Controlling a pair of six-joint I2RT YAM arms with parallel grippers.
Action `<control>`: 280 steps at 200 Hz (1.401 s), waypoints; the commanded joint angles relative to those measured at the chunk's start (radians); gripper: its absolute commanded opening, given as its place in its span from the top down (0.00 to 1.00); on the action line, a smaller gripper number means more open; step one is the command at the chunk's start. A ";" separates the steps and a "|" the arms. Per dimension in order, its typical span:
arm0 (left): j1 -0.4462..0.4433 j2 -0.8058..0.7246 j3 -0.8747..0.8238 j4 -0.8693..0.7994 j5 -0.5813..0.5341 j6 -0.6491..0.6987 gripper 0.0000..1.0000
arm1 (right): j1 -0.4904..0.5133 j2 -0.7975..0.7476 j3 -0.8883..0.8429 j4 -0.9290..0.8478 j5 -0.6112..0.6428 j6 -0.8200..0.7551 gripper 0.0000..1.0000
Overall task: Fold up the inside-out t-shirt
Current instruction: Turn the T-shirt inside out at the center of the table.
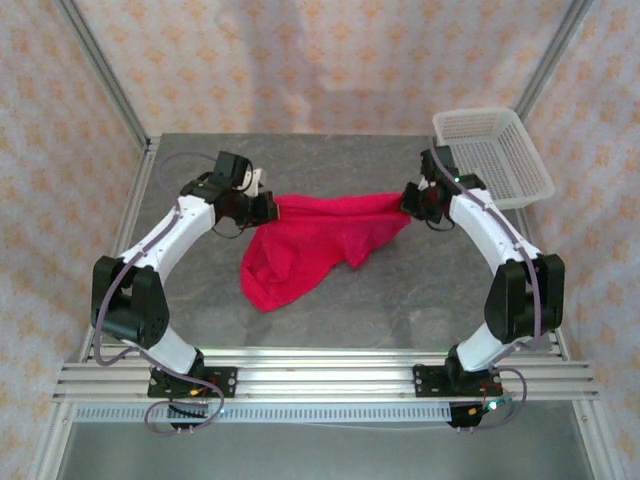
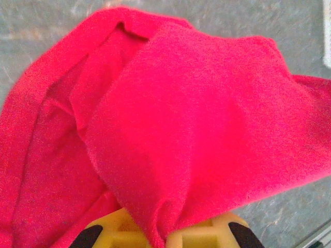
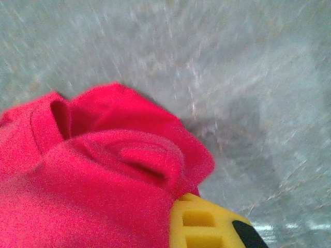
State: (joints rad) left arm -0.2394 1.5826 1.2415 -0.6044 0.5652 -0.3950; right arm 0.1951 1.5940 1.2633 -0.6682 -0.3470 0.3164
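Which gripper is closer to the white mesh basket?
Right. The right gripper sits just left of the basket; the left gripper is across the stretched t-shirt.

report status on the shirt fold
Left gripper, right gripper both shut on crimson-red fabric t-shirt. Shirt strung between them, not folded. White plastic mesh basket aside.

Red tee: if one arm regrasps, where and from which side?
Probably the loose lower corner of the t-shirt, from the near side. Its top edge is stretched between the left gripper and right gripper, both shut on it; that corner sags free.
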 commanded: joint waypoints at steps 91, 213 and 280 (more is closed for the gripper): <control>-0.319 -0.157 -0.172 0.390 -0.177 0.479 0.38 | 0.057 -0.084 -0.223 0.234 -0.184 -0.015 1.00; -0.457 0.265 0.098 0.384 -0.330 0.848 0.34 | 0.057 -0.118 -0.222 0.200 -0.180 -0.034 1.00; -0.434 0.321 0.268 0.283 -0.400 0.858 1.00 | 0.057 -0.134 -0.252 0.176 -0.177 -0.066 1.00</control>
State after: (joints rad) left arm -0.6865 1.8900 1.4475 -0.2687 0.2150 0.4469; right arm 0.2481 1.4990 1.0382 -0.4671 -0.5243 0.2825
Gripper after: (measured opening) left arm 0.053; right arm 0.051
